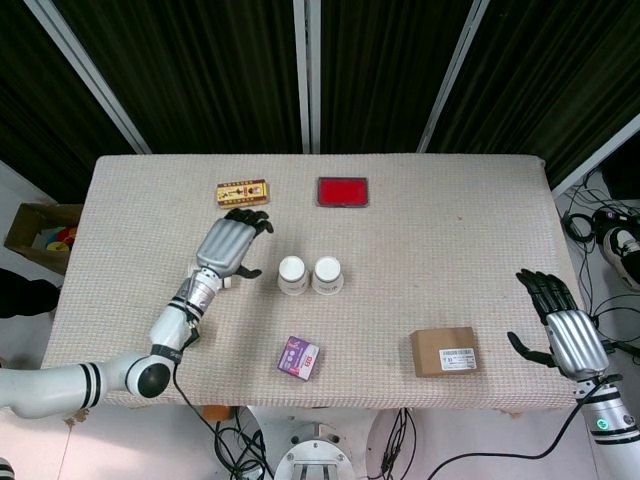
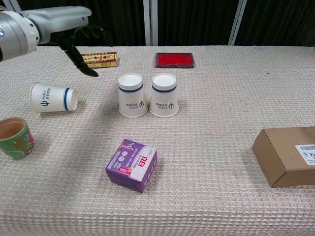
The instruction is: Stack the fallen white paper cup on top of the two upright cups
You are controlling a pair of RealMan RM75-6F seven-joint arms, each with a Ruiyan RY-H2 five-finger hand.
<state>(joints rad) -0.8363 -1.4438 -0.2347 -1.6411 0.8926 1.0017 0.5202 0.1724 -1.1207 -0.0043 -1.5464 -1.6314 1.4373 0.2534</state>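
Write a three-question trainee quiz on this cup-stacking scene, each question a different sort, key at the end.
1. True or false: the fallen cup already sits on the two upright cups.
2. Which hand hovers nearest the fallen cup? A) left hand B) right hand
3. Fill in: in front of the upright cups lies a ____ box.

Key: 1 false, it lies on its side, apart from them; 2 A; 3 purple.

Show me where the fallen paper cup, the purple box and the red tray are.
fallen paper cup [image 2: 51, 97], chest view, on its side wall
purple box [image 2: 131, 164], chest view, on its top face
red tray [image 2: 174, 59], chest view, on its red surface
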